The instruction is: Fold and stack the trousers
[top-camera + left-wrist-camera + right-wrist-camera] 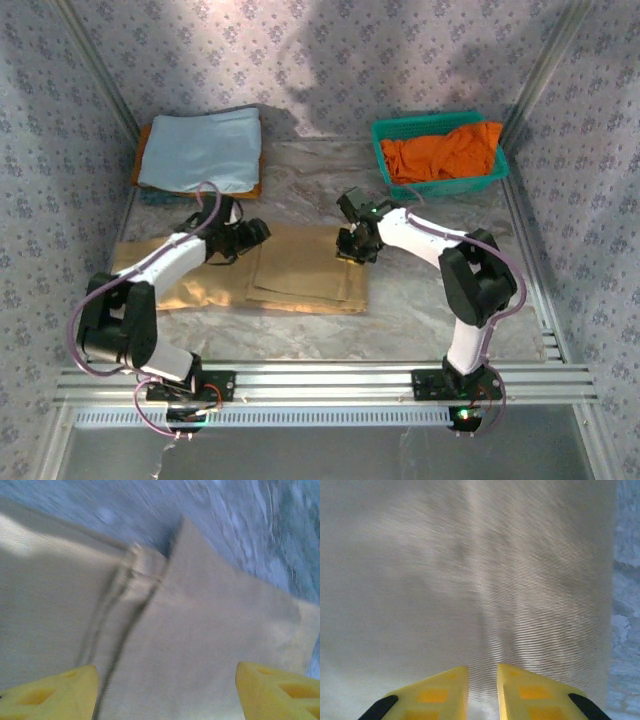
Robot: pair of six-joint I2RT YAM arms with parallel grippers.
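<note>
Marbled grey table (430,300) inside a cell with walls of patterned cloth; aluminium rail (330,382) along the near edge, both arm bases bolted to it.

Trousers (300,275): tan, lying flat across the near-centre of the table, long axis left to right; a folded-over layer sits on the right half, its edges visible as a squarer panel on top; the left end runs under the left arm.

Left gripper (255,232): low over the upper edge of the trousers, about mid-length; in the left wrist view its two yellow fingers (55,697) stand wide apart at the bottom corners, nothing between them but cloth below; same view shows trousers (200,630) with a seam or fold line running up the middle and a pointed corner against the table; picture blurred.

Right gripper (350,245): at the upper right corner of the trousers, down close to the cloth; in the right wrist view the yellow fingers (445,692) are drawn nearly together, only a thin slit between them; tan weave (470,580) behind, table showing along the right margin; cannot tell whether any cloth is pinched in the slit.

Far left: light blue folded cloth (205,148), resting on something orange-brown whose edge shows beneath. Far right: green basket (385,130) holding a bright orange garment (445,152); both well apart from the trousers.
</note>
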